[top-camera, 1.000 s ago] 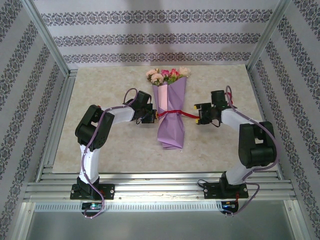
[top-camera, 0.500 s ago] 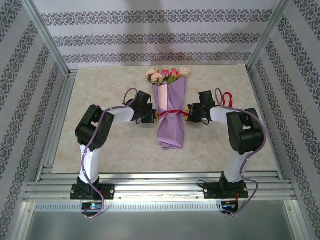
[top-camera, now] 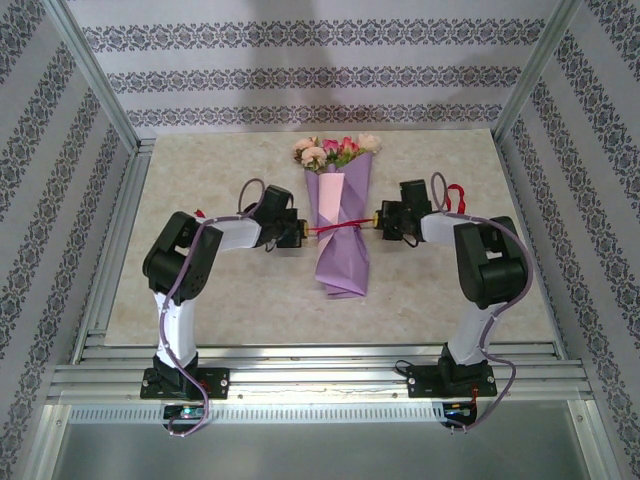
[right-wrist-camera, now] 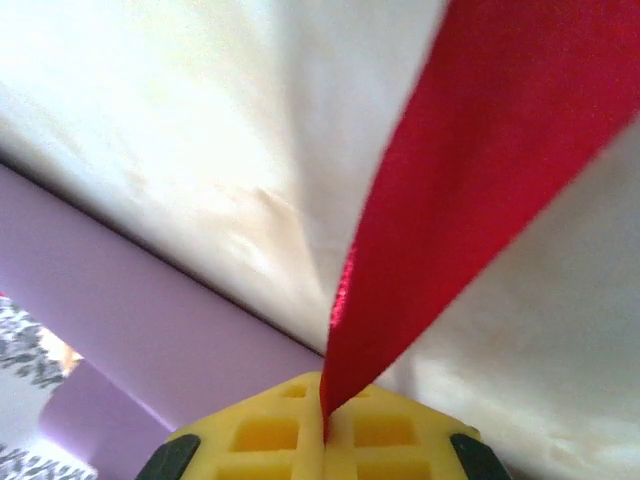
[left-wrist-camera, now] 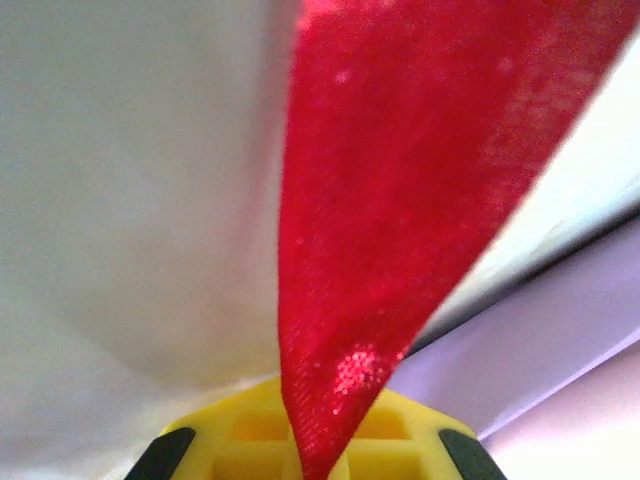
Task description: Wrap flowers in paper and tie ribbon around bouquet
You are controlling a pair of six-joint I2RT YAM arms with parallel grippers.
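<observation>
The bouquet lies lengthwise mid-table: pink and magenta flowers (top-camera: 335,152) at the far end, wrapped in a cone of purple paper (top-camera: 340,250). The red ribbon (top-camera: 340,229) runs straight across the cone's waist. My left gripper (top-camera: 297,233) is shut on the ribbon's left end just beside the paper. My right gripper (top-camera: 380,220) is shut on its right end. In the left wrist view the ribbon (left-wrist-camera: 400,200) rises out of my closed left gripper (left-wrist-camera: 318,462), with paper (left-wrist-camera: 560,350) at right. In the right wrist view the ribbon (right-wrist-camera: 470,200) is pinched in my right gripper (right-wrist-camera: 325,430), with paper (right-wrist-camera: 150,310) at left.
A loose red ribbon tail (top-camera: 457,192) curls over the right forearm. Patterned walls and aluminium frame posts (top-camera: 95,75) enclose the table on three sides. Rails (top-camera: 320,375) cross the near edge by the arm bases.
My right arm swung in from the right to the bouquet and its jaws closed on the ribbon. My left gripper drew slightly left, and the ribbon now lies straighter across the cone.
</observation>
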